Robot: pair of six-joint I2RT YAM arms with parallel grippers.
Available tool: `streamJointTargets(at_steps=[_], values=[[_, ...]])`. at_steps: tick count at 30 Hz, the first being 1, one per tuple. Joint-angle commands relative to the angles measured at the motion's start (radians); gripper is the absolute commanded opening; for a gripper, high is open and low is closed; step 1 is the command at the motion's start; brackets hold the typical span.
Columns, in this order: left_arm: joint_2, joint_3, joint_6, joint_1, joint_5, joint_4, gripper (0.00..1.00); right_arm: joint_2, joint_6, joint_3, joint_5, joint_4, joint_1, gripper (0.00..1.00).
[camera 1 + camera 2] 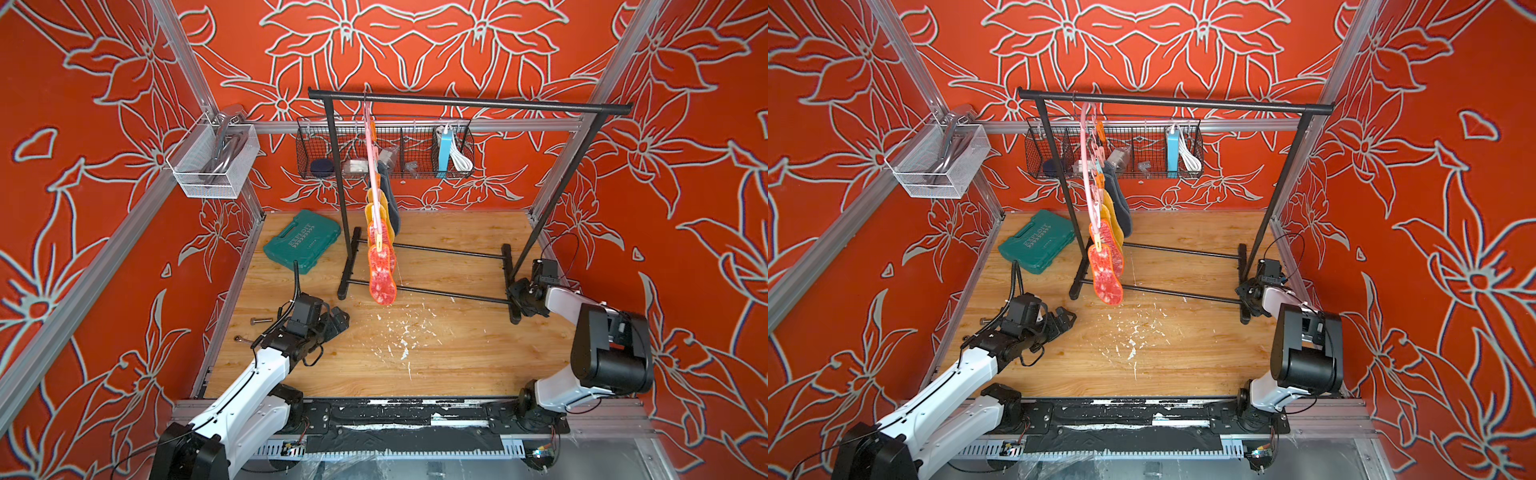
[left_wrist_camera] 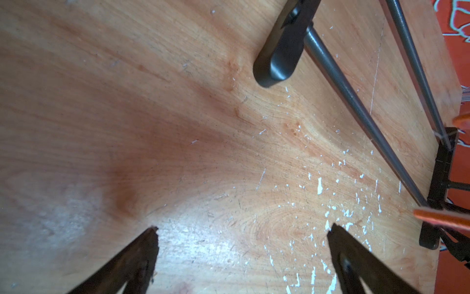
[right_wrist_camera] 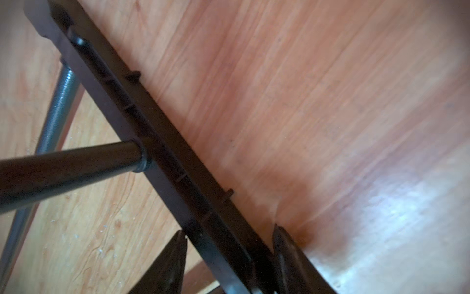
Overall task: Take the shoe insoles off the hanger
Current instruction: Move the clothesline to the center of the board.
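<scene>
- The left gripper (image 1: 338,321) is low over the wooden table (image 1: 436,361), at the near left. Its fingers (image 2: 137,259) stand wide apart and hold nothing.
- The right gripper (image 1: 521,305) is down at the near right foot of the black garment rack (image 1: 469,102). In the right wrist view its fingers (image 3: 287,254) stand partly apart, one on each side of the foot bar (image 3: 167,163). I cannot tell if they press on it.
- Farther back, the shoe insoles (image 1: 381,276) hang from the pink hanger (image 1: 371,153), well apart from both grippers. Its hook is on the rack's top rail, near the left end.
- The insoles are pegged in a row: red-white nearest, then mustard yellow, and dark grey farthest.
- A green tool case (image 1: 301,241) lies on the table at the far left.
- A black wire basket (image 1: 415,166) hangs on the back wall.
</scene>
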Motion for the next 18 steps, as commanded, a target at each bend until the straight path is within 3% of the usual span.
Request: streamJointTargets(at_steps=[1,9,18], values=[[-0.014,-0.004,0.001,-0.005,0.003,0.000,0.98,0.045,0.122,-0.062,-0.087,-0.012,0.065,0.57],[-0.055,-0.018,-0.005,-0.005,-0.002,-0.016,0.98,0.046,0.140,-0.052,-0.096,0.000,0.109,0.61],[-0.073,-0.017,-0.005,-0.005,0.008,-0.014,0.98,-0.162,-0.039,-0.072,-0.026,-0.167,0.107,0.73]])
